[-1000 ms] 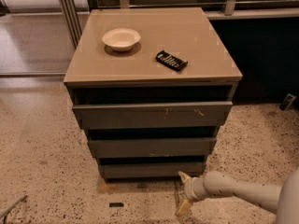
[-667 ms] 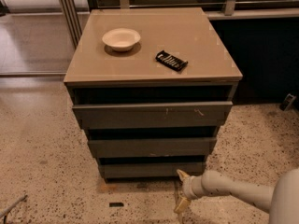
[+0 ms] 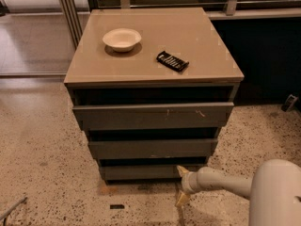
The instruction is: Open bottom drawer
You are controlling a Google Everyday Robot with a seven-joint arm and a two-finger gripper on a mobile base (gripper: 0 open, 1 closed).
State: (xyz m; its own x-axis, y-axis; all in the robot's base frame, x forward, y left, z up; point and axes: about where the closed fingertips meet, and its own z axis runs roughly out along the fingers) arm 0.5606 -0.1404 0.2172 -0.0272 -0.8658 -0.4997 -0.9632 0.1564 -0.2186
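Note:
The bottom drawer (image 3: 141, 172) is the lowest and narrowest of three dark grey handleless fronts on the cabinet, and it looks closed. My gripper (image 3: 182, 185) is low at the drawer's right end, just in front of it. It is open, with one yellowish fingertip (image 3: 181, 171) at the drawer front's upper right edge and the other down near the floor. Whether the upper fingertip touches the drawer is not clear. My pale arm (image 3: 225, 182) comes in from the lower right.
The cabinet's tan top (image 3: 197, 46) holds a white bowl (image 3: 122, 38) and a black striped packet (image 3: 172, 61). The middle drawer (image 3: 153, 149) and the scratched top drawer (image 3: 153, 116) are above. Speckled floor (image 3: 42, 164) surrounds the cabinet, with a dark wall to the right.
My gripper has moved a little down and to the left, closer to the bottom drawer's right end. The drawers have not moved.

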